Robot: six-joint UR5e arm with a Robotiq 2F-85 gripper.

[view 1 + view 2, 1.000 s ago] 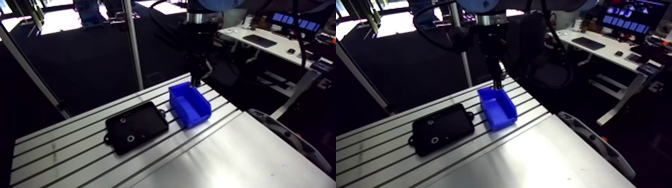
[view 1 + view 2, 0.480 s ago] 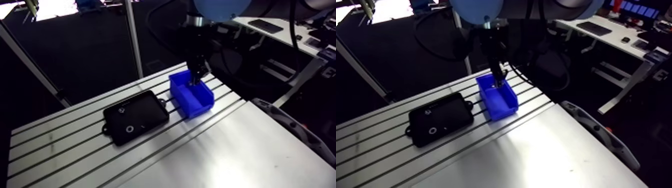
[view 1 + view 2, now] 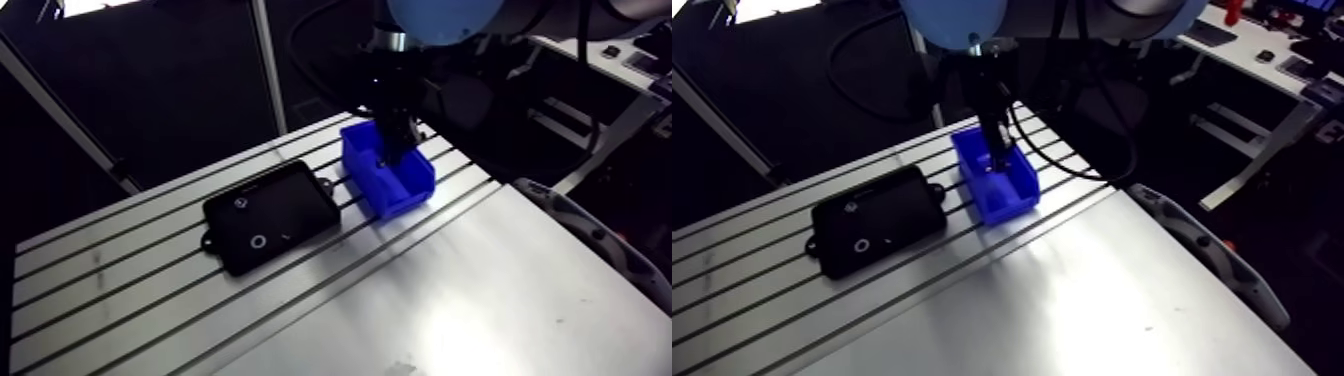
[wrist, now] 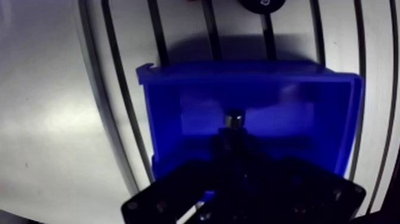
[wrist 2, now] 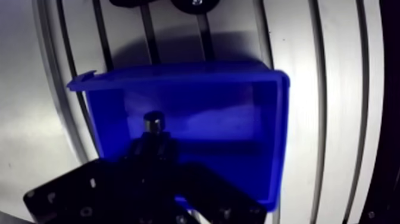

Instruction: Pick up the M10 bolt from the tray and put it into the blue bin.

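Note:
The blue bin [image 4: 250, 67] stands open-topped on the slotted table, right of the black tray [image 3: 270, 215]. My gripper [image 4: 234, 136] reaches down inside the bin, its dark fingers close together. A small metal M10 bolt [image 4: 234, 118] shows at their tips, held upright over the bin's floor. In the arm view the gripper [image 3: 392, 152] is low within the bin [image 3: 400, 195], near its far wall. On the tray I see small ring-shaped parts, one of them a washer [image 3: 258, 241].
One of the tray's lugs [image 5: 196, 3] lies just beyond the bin's far wall in the wrist view. A smooth metal sheet [image 3: 480, 290] covers the table's near right part. A curved grey piece [image 3: 590, 240] lies off the table's right edge.
The gripper has come down from above the bin's far rim into the bin, with the bolt in it. The arm view has shifted with the arm; tray and bin stay put.

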